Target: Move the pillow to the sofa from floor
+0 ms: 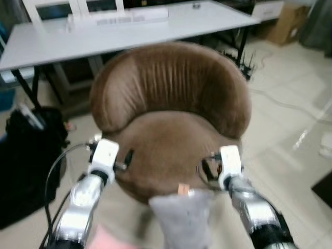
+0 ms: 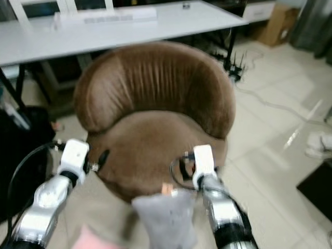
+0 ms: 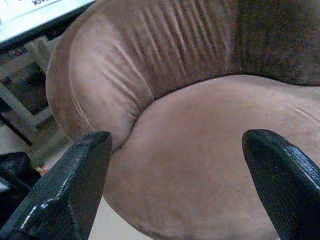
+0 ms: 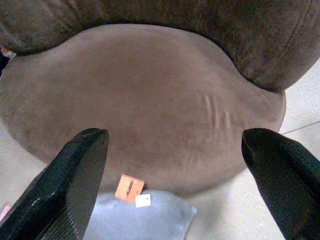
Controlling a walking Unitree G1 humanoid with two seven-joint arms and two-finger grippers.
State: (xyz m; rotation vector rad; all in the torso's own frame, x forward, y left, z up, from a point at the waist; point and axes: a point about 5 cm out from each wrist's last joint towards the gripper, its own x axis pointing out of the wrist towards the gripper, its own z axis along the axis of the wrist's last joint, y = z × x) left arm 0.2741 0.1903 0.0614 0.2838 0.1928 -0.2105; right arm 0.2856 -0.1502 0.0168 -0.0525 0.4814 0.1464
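Note:
A grey pillow (image 1: 181, 220) with an orange tag (image 4: 129, 187) lies low in front of the brown round sofa (image 1: 171, 119), between my two arms. I cannot tell what it rests on. My left gripper (image 3: 180, 150) is open at the sofa seat's front left edge, its fingers (image 1: 127, 156) pointing at the cushion. My right gripper (image 4: 175, 145) is open over the seat's front right edge (image 1: 207, 168), with the pillow just below it and to its left. Neither gripper holds anything.
A white table (image 1: 129, 26) stands behind the sofa. A black bag (image 1: 26, 155) sits on the floor to the left. Cables (image 1: 249, 62) and a cardboard box (image 1: 288, 21) are at the back right. Something pink (image 1: 111, 239) shows by my left arm.

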